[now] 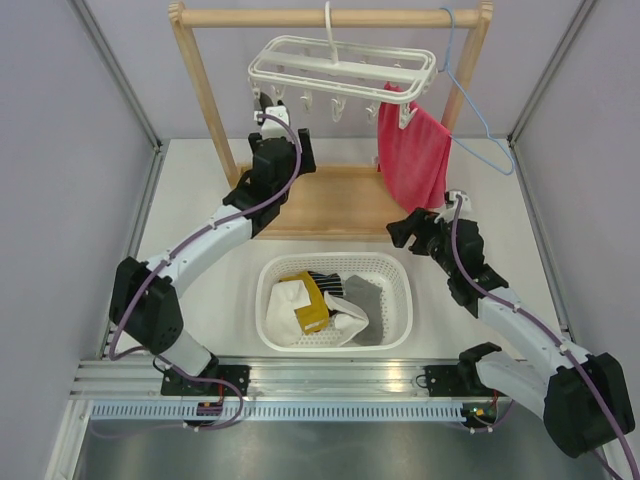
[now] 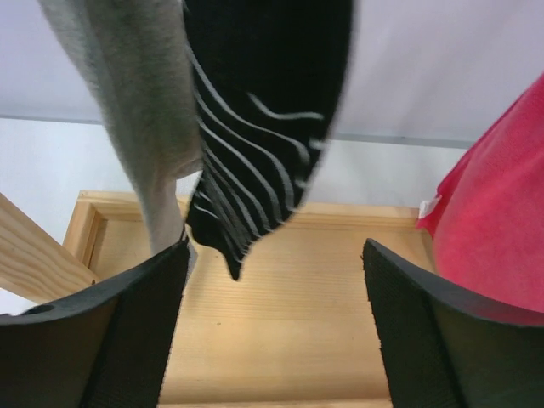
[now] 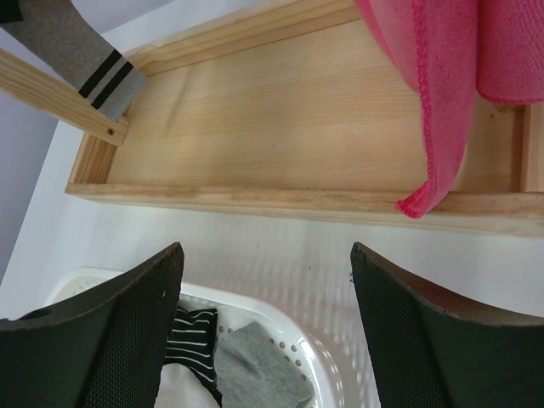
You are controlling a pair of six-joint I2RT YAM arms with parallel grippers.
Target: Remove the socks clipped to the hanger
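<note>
Two socks on clips: a grey sock (image 2: 127, 110) and a black-and-white striped sock (image 2: 263, 110) hang side by side at the left end of the hanger (image 1: 340, 62).
Socks already off: loose socks (image 1: 320, 305), white, mustard, grey and striped, lie in the basket (image 1: 407, 300).
State of left gripper (image 2: 276, 255): wide open and holding nothing. It is raised under the hanging pair; the striped toe dips between the fingers and the grey sock seems to touch the left one.
State of right gripper (image 3: 265, 255): wide open and empty, low over the basket's far rim.
Risk of a double grab: the two socks overlap, so closing here may catch both, or only a thin edge that slips.
Risk to the hanger: it hangs only by its hook on the wooden rail (image 1: 330, 17). A hard pull on a stubborn clip could swing it into the red towel (image 1: 412, 155) or unhook it.
Writing: none legible; the small white tag (image 2: 429, 206) on the towel is too blurred.
</note>
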